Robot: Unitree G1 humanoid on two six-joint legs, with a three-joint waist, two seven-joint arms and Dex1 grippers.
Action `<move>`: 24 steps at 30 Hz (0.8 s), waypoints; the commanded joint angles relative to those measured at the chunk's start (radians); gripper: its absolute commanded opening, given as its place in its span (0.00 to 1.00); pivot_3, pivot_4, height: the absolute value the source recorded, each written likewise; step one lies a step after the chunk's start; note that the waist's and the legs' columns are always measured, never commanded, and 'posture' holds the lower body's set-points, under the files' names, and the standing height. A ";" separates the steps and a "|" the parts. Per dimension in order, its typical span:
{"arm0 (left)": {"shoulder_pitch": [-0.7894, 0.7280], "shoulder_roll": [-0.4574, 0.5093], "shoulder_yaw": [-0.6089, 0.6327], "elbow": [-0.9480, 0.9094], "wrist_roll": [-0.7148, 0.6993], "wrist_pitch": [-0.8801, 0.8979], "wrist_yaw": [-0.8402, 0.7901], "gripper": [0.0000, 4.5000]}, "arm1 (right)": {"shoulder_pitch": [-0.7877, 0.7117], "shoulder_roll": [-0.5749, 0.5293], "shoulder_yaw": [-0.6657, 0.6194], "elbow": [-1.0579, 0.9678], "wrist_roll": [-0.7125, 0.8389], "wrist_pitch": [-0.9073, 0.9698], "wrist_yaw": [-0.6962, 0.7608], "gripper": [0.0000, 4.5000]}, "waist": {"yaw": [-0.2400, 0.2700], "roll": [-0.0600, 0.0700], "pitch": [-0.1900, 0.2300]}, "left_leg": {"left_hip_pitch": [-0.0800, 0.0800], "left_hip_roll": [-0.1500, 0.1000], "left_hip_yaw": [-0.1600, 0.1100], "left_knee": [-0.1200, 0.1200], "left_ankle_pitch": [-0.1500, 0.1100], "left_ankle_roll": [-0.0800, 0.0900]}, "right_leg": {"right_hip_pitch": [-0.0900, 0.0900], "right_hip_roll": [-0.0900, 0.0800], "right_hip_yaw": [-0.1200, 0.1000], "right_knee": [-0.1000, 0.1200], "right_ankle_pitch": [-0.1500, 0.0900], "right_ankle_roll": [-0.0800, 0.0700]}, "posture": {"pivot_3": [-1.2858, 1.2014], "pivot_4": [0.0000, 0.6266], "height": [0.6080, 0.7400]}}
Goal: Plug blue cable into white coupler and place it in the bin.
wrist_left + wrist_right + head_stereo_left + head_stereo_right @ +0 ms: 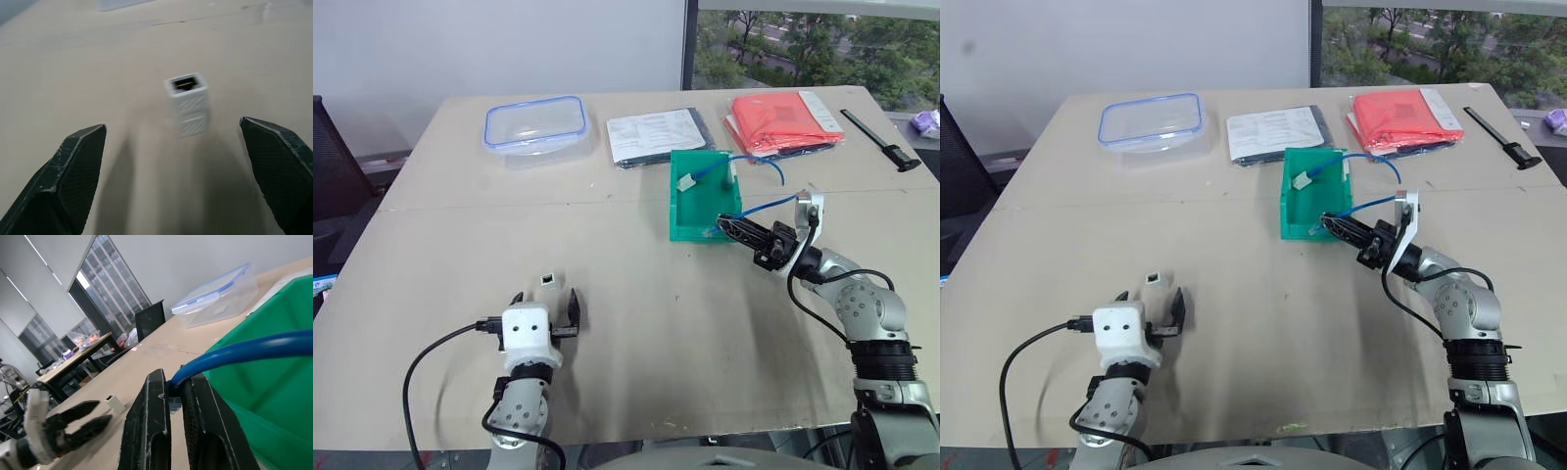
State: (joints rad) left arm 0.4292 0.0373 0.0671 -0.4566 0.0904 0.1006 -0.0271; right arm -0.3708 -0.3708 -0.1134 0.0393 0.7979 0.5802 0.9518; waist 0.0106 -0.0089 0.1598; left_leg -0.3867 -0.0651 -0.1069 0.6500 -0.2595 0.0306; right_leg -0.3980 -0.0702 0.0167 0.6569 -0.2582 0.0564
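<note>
Coupler (188,103) stands on end on the bare table (636,323), just ahead of the left gripper (546,305) and centred between its 2 widely spread fingers (long axis upright, dark socket facing up), with open room on all sides. The right gripper (729,225) pinches one plugged end of the blue cable (766,166) at the green bin (690,231)'s near corner, well apart from the coupler. A 2nd white block (686,181) lies inside the bin.

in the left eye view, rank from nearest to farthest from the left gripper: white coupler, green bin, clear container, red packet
1. white coupler, just ahead of the left gripper
2. green bin, right of centre
3. clear container, far left
4. red packet, far right
</note>
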 commanded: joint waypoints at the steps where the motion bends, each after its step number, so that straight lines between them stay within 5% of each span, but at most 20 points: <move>1: -0.063 0.012 0.015 0.055 -0.008 -0.014 0.008 0.99 | 0.008 0.009 -0.012 -0.066 0.009 -0.010 -0.006 0.00 | 0.002 0.000 0.000 | 0.000 0.000 -0.001 0.000 0.000 0.000 | 0.000 0.000 0.000 0.000 0.000 0.000 | 0.52 0.24 1.00; 3: -0.103 0.008 0.027 0.089 -0.024 -0.008 0.013 0.99 | 0.019 0.014 -0.015 -0.080 0.010 -0.009 -0.014 0.00 | 0.004 0.000 0.000 | 0.000 0.000 -0.001 0.000 0.000 0.000 | 0.000 0.000 0.000 0.000 0.000 0.000 | 0.52 0.24 1.00; 12: -0.143 0.017 0.003 0.117 -0.054 0.002 -0.018 0.12 | 0.054 0.021 -0.021 -0.126 0.014 -0.009 -0.039 0.00 | 0.003 0.001 -0.001 | 0.001 0.000 0.000 0.001 0.000 0.000 | 0.001 0.000 0.000 0.002 0.000 0.000 | 0.52 0.24 1.00; 18: -0.245 0.138 -0.028 0.162 -0.148 -0.022 -0.228 0.13 | 0.059 0.013 0.018 -0.220 0.011 0.003 -0.040 0.00 | 0.007 0.002 -0.001 | 0.001 0.000 -0.002 0.001 0.000 0.000 | 0.001 0.000 0.000 0.002 0.000 0.000 | 0.52 0.24 1.00; 24: -0.518 0.330 -0.170 0.314 -0.311 0.007 -0.715 0.13 | 0.030 -0.038 0.133 -0.330 -0.104 -0.025 -0.043 0.00 | 0.001 0.002 0.000 | 0.001 -0.001 0.000 0.001 0.000 -0.001 | 0.001 0.000 -0.002 0.001 0.000 0.000 | 0.52 0.24 1.00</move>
State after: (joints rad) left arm -0.0434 0.3422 -0.0725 -0.1577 -0.1672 0.1044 -0.6061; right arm -0.3146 -0.3987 0.0025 -0.2348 0.7152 0.5790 0.9058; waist 0.0114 -0.0068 0.1594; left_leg -0.3858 -0.0662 -0.1070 0.6512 -0.2590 0.0298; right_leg -0.3976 -0.0699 0.0143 0.6585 -0.2580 0.0564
